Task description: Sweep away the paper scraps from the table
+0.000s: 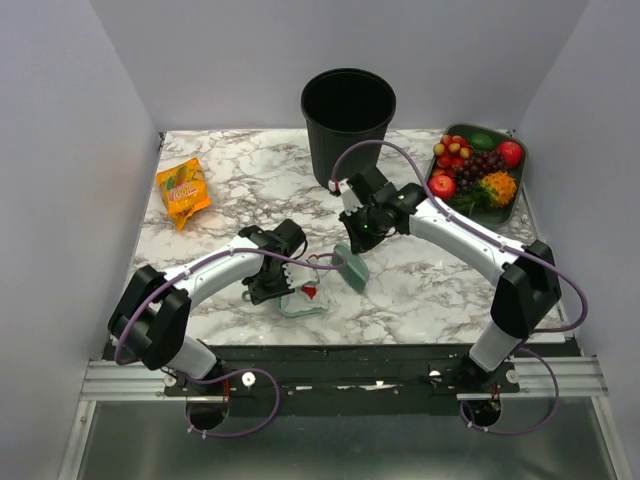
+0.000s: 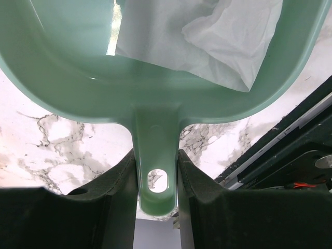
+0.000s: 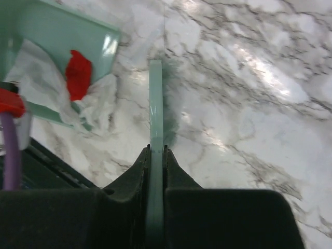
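Top external view: one red paper scrap (image 1: 310, 292) lies at the mouth of the teal dustpan (image 1: 298, 305). That spot is near the front middle of the tabletop (image 1: 420, 290), at about 6 o'clock from the black bin (image 1: 348, 115). In the right wrist view the scrap rests on a crumpled white paper (image 3: 36, 78) that sits in the pan. I can see no other red bits on the marble.

I think the sweeping step is almost done, because the scrap looks like it is already in the pan. The next move may be one more small push toward 8 o'clock. After that the pan would go up and over to the bin at 12 o'clock. The pan would need to stay flat so the scrap does not slide back out.

The left tool (image 1: 275, 280) is partly closed, with both fingers pressed on the sides of the pan's thin handle. So it is gripping the dustpan.

The right tool (image 1: 352, 245) is squeezed tight on a thin teal sweeper (image 1: 353, 270). The sweeper stands on its edge at about 2 o'clock from the scrap, just beside the pan. I cannot tell if its edge touches the marble.

An orange snack packet (image 1: 183, 192) lies far off at 10 o'clock. A tray of fruit (image 1: 520, 195) sits at 2 o'clock.
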Motion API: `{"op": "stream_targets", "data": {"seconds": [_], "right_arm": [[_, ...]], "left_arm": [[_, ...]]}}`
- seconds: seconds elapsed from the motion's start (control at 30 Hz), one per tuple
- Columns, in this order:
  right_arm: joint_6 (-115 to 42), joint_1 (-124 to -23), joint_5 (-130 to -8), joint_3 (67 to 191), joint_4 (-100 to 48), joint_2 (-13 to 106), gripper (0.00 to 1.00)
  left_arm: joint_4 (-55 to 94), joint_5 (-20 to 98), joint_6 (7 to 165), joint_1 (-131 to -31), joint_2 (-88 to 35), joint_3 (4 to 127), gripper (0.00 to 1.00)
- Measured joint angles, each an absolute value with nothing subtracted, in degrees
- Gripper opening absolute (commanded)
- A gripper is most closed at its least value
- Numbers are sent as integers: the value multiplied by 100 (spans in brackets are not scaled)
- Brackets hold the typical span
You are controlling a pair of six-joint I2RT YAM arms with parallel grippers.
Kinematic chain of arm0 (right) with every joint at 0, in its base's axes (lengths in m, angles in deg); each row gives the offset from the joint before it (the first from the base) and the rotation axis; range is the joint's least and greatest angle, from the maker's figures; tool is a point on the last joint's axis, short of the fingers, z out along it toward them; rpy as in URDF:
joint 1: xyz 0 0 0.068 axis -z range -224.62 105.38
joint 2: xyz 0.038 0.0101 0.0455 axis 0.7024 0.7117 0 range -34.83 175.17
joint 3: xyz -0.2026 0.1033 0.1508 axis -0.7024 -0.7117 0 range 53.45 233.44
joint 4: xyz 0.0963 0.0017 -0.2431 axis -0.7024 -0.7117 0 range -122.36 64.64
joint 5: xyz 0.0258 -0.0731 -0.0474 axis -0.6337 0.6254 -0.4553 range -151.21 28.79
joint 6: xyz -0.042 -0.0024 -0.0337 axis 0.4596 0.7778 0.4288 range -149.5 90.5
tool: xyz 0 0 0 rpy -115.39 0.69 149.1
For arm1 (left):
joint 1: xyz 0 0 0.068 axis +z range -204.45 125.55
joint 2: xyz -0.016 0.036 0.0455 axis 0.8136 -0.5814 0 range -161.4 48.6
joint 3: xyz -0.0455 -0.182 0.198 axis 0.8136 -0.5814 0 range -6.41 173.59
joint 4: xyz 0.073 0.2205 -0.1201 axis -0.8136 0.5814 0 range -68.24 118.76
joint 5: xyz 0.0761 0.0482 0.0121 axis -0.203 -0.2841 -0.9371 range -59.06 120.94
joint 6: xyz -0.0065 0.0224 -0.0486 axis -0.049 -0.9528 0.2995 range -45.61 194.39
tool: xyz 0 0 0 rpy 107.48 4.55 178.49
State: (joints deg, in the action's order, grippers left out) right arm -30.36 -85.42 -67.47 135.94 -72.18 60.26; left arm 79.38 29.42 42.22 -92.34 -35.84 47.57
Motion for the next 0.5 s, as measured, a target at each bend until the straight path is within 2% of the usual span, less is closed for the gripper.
{"op": "stream_targets", "data": {"seconds": [0.3,0.5], "right_arm": [[-3701,-9093,-7359,13811,-7107,6479,1],[-3688,-9040,-7963,14309,-7076,6774,1]], "left_arm": [[8026,2863,4102,-9234,-3613,4761,0],[8183,2859,4155,-9194,-3689,4905,0]]}}
